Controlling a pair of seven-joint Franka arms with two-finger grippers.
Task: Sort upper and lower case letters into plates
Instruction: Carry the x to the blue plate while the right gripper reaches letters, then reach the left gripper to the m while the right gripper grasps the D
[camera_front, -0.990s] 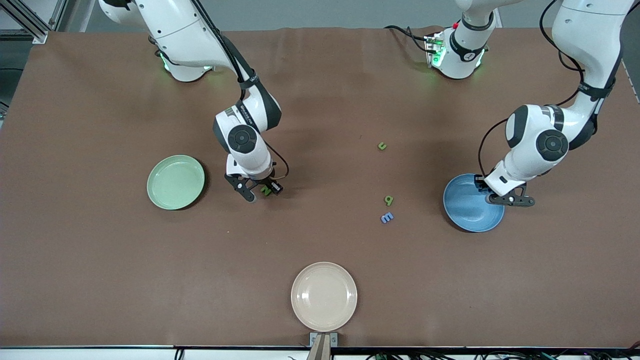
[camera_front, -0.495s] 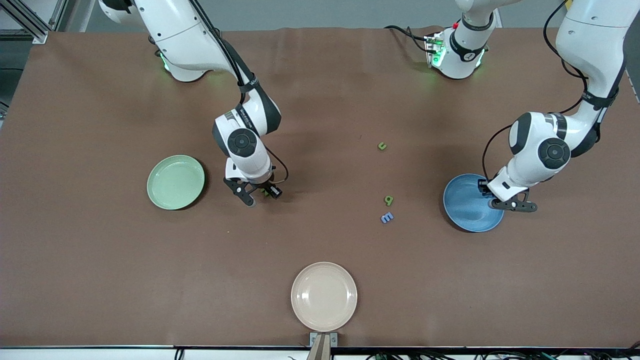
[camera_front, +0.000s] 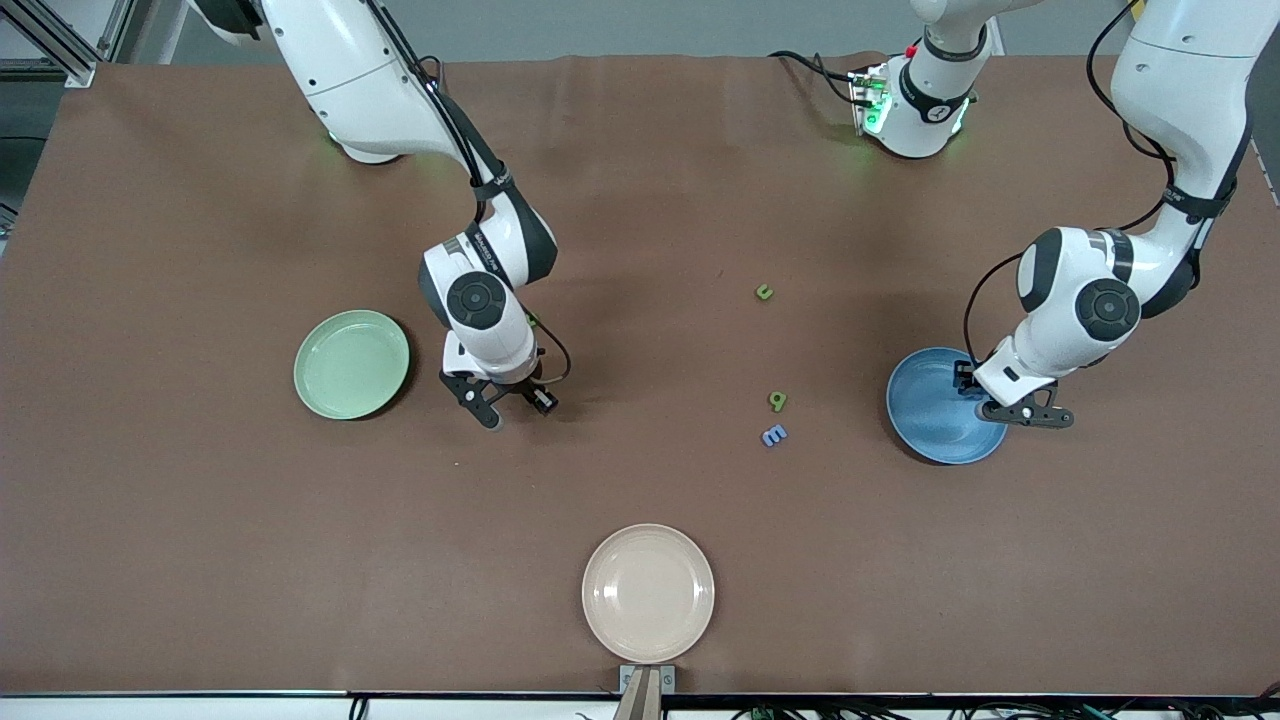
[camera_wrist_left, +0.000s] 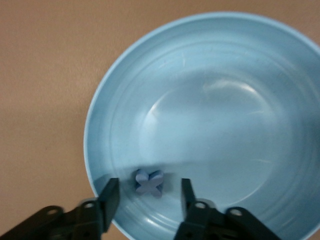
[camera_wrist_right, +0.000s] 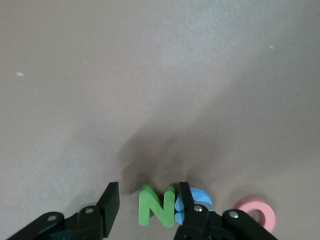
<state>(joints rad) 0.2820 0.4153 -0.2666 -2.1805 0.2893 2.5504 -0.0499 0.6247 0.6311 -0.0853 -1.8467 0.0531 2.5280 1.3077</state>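
The blue plate lies toward the left arm's end of the table. My left gripper hangs open just over its rim. A small blue letter x lies in the blue plate, between the tips of the left gripper and touching neither. Beside the mint green plate, my right gripper is low at the table. In its wrist view the right gripper stands open around a green letter N. One finger stands against the N's side.
A blue letter and a pink ring letter lie right beside the N. Two green letters and a blue-violet one lie mid-table. A cream plate sits by the table edge nearest the front camera.
My left gripper has opened and let the blue x go into the blue plate. My right gripper has shifted a little sideways around the green N, which it now hides in the front view.
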